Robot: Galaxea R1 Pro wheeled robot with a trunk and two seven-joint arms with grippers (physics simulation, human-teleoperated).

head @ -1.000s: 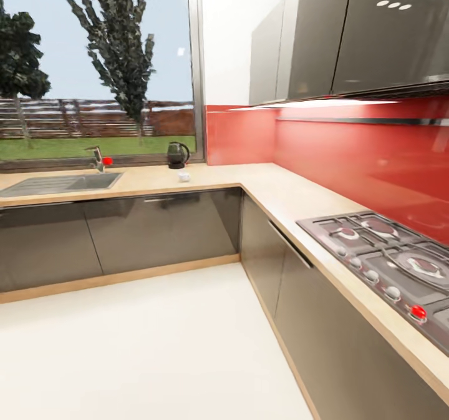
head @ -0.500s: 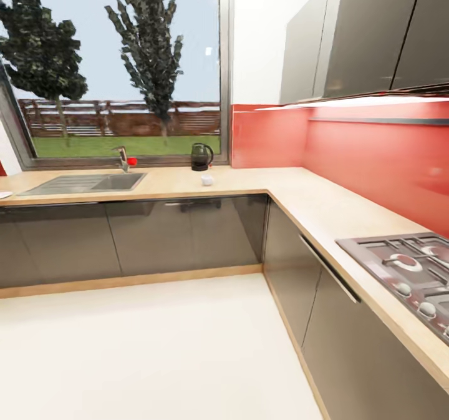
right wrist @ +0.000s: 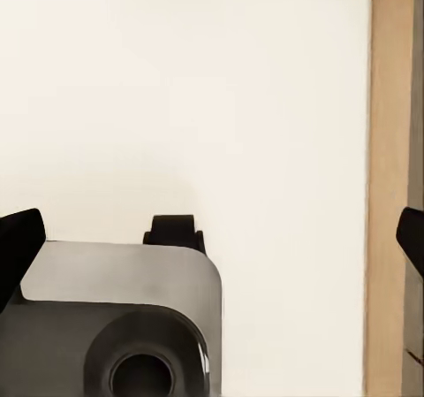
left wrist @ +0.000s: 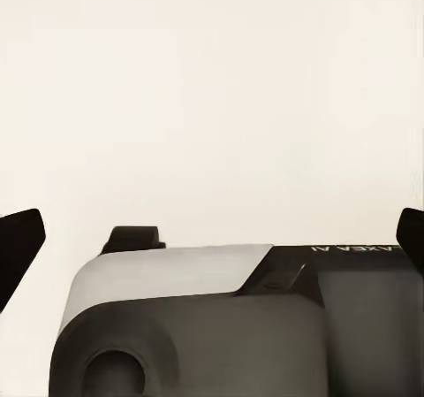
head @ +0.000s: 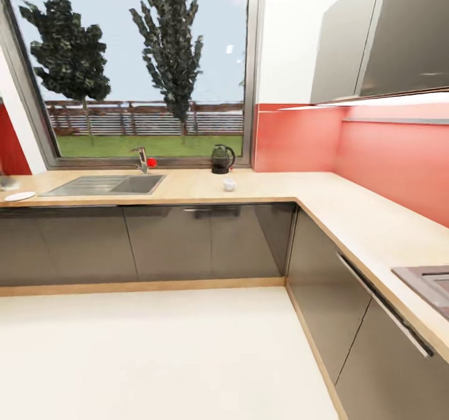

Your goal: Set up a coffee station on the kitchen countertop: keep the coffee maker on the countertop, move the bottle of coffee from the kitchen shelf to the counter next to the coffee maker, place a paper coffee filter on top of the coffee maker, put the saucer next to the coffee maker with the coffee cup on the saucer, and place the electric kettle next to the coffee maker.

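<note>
Head camera looks across an L-shaped kitchen: the long light beige wood-look tabletop (head: 187, 190) runs over glossy dark grey cabinet fronts (head: 156, 240). At about twelve o'clock in the view, the dark smoky glass electric kettle with black lid and loop handle (head: 222, 159) stands upright at the back of the tabletop, right by the window frame. Just in front of it, toward five o'clock from the kettle, sits the small plain white coffee cup (head: 229, 185), apart from the kettle. Over at nine o'clock, the small flat round white saucer (head: 19, 196) lies near the tabletop's front edge, well apart from the cup, beyond the steel sink (head: 106, 185) with its tap (head: 142, 158). Both wrist cameras face pale floor. The left gripper (left wrist: 212, 242) has its jaws spread wide, nothing between them; the right gripper (right wrist: 212, 242) likewise, jaws wide apart and holding nothing, beside a wooden plinth strip (right wrist: 389, 185).
</note>
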